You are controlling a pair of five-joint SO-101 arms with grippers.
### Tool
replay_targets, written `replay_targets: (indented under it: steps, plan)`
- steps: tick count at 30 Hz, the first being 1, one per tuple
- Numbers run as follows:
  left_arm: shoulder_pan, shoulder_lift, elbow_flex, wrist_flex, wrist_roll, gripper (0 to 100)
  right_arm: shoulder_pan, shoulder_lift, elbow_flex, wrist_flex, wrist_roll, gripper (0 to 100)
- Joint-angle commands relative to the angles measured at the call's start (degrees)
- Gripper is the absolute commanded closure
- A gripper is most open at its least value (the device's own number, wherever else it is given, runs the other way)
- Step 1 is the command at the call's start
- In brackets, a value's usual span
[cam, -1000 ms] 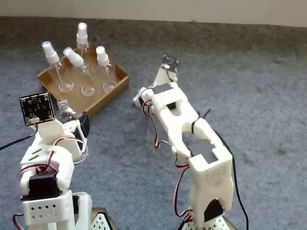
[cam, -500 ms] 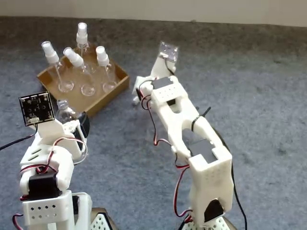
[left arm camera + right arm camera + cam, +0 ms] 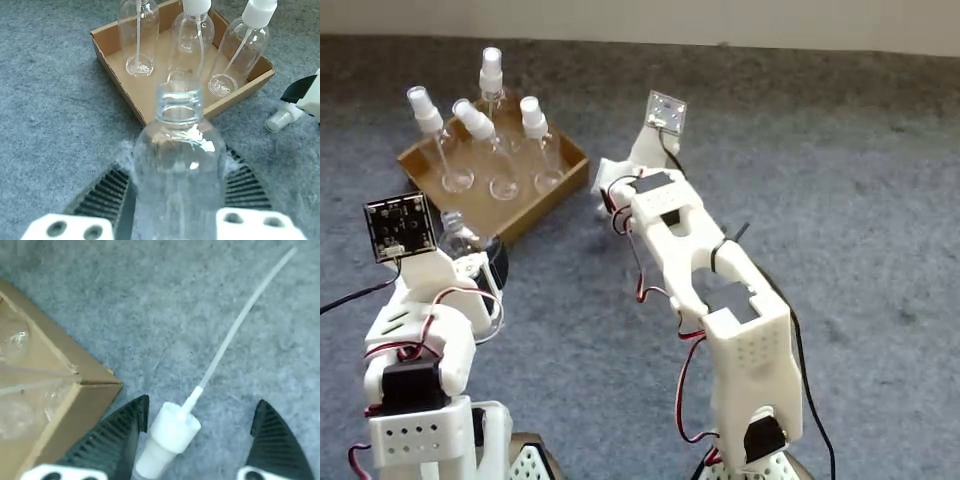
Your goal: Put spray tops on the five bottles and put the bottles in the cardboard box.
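Right wrist view has the last spray top (image 3: 167, 440) lying on its side on the carpet (image 3: 150, 300) between the spread fingers of the right gripper (image 3: 202, 404), nearer the finger on the cardboard box (image 3: 60, 405) side, with its thin dip tube (image 3: 240, 325) trailing out ahead of the jaws. It looks like light, hard plastic that would roll or skid at a nudge. The tube is bendy, so the stubby white collar (image 3: 176, 425) is the place to pinch. Further out, the left gripper (image 3: 177, 192) is clamped around the open-necked bottle (image 3: 177, 150), clear, smooth and probably slippery, held roughly upright just short of the box, where four capped bottles (image 3: 492, 145) stand.
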Motion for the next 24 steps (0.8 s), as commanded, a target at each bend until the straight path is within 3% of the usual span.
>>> replay_targets:
  steps: [1,8,12,17,24]
  plan:
    - [-0.22,-0.75,-0.57,-1.41,0.35,97,-0.48,0.84,-2.95,-1.01,0.7,73.9]
    - [-0.22,-0.75,-0.57,-1.41,0.44,97,1.8,2.15,-2.59,-0.84,0.7,95.6]
    - [-0.22,-0.75,-0.48,-1.41,0.53,97,2.86,-0.75,-2.15,-0.22,0.79,98.2]
    - [-0.22,-0.75,-0.31,-2.2,0.53,97,3.03,-3.65,-1.27,9.45,1.76,98.2]
    - [-0.22,-0.66,-0.31,-2.2,0.53,97,3.3,-7.25,-1.1,20.35,21.01,98.5]
